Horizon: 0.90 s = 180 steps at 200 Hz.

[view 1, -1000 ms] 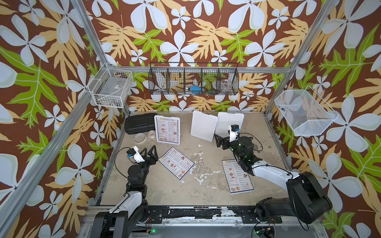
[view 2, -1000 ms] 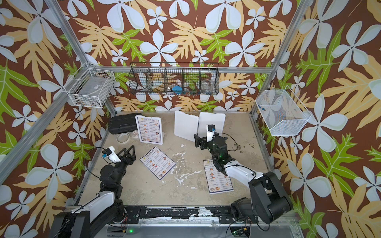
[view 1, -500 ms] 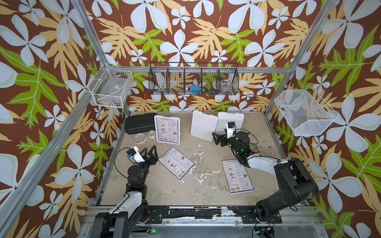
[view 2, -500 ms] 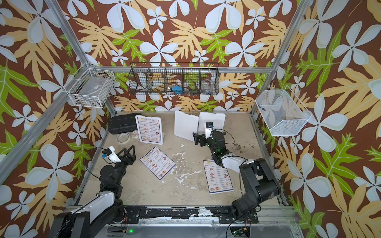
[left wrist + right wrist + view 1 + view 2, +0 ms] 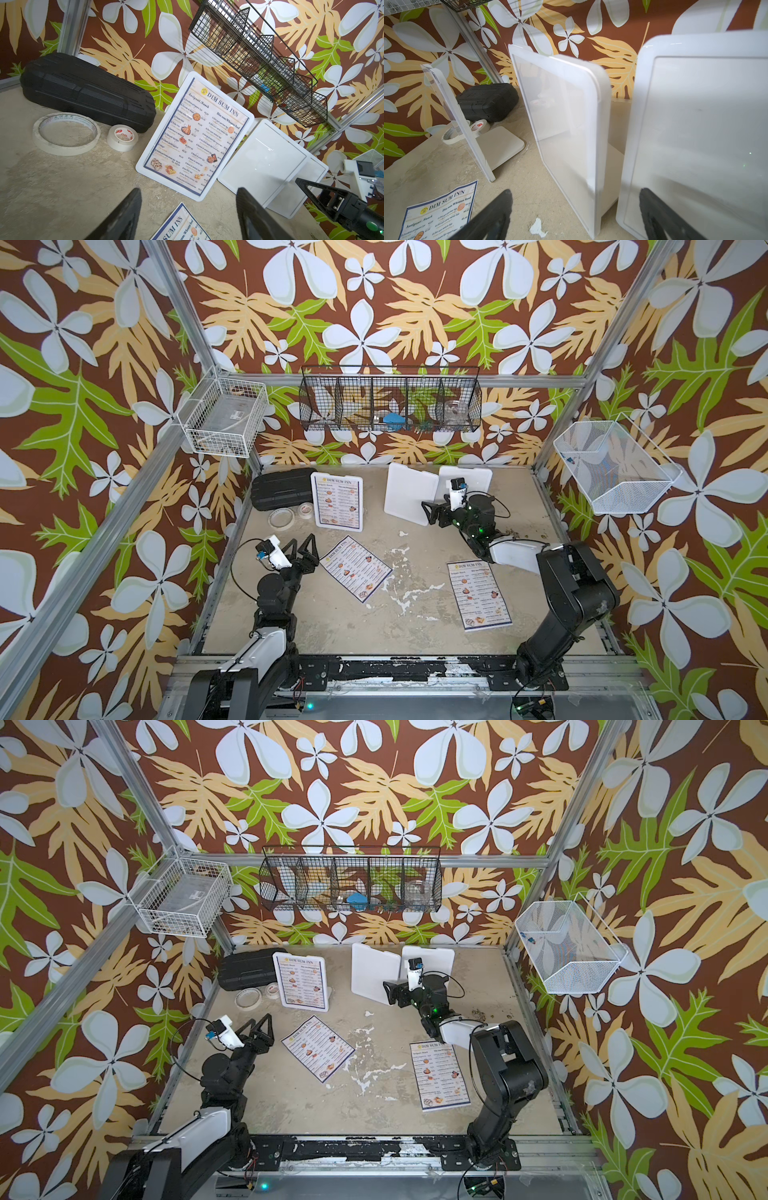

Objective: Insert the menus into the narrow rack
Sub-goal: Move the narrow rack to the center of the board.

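One menu (image 5: 337, 499) stands in an upright white holder at the back. Two more menus lie flat on the table, one left of centre (image 5: 355, 568) and one to the right (image 5: 478, 595). Two empty narrow rack holders (image 5: 409, 493) (image 5: 469, 479) stand upright at the back. My right gripper (image 5: 430, 512) is open, low beside the nearer empty holder (image 5: 566, 124), whose lower corner lies between its fingers without touching. My left gripper (image 5: 301, 540) is open and empty, just left of the flat menu (image 5: 178, 226).
A black case (image 5: 278, 489) and two tape rolls (image 5: 280, 517) (image 5: 305, 510) sit at the back left. A black wire basket (image 5: 390, 404) hangs on the back wall, and white wire baskets hang on the left wall (image 5: 224, 416) and the right wall (image 5: 611, 466).
The right arm has raised its elbow and drawn back toward its base. Its gripper has shifted a little back and left, closer to the empty holder. The left arm has not moved.
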Available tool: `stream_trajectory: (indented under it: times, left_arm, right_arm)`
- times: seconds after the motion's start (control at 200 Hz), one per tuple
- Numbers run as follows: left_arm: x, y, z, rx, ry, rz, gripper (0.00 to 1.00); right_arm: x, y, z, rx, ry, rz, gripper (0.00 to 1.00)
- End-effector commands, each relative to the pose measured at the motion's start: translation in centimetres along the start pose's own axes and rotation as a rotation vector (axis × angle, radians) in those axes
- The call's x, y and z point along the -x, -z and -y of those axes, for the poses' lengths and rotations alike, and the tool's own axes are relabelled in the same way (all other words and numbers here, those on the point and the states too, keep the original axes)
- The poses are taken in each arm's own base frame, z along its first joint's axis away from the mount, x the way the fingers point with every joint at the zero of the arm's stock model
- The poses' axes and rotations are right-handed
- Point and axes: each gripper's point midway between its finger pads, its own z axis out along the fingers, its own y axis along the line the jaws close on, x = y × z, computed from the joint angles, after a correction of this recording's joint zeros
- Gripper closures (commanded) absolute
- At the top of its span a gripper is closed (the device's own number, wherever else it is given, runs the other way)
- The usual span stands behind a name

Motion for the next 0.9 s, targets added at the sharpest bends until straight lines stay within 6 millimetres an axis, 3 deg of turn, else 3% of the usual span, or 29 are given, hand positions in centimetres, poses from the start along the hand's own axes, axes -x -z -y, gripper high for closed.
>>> stream_trajectory:
  times: [0.0,0.33,0.706,0.896]
  left_arm:
    - [0.6,0.0,0.4,-0.019,-0.023,0.025,0.26]
    - [0.7,0.1,0.5,-0.022,-0.024,0.029,0.26]
    - [0.7,0.2,0.5,-0.023,-0.024,0.031,0.26]
    - [0.7,0.2,0.5,-0.022,-0.024,0.033,0.26]
  right_arm:
    - [0.2,-1.0,-0.2,0.028,0.003,-0.013,0.08]
    - [-0.5,-3.6,-1.7,0.154,-0.020,-0.054,0.31]
    - [-0.2,-3.4,-3.4,0.250,-0.021,-0.048,0.63]
    - [-0.4,-2.8,-4.5,0.300,-0.002,-0.052,0.70]
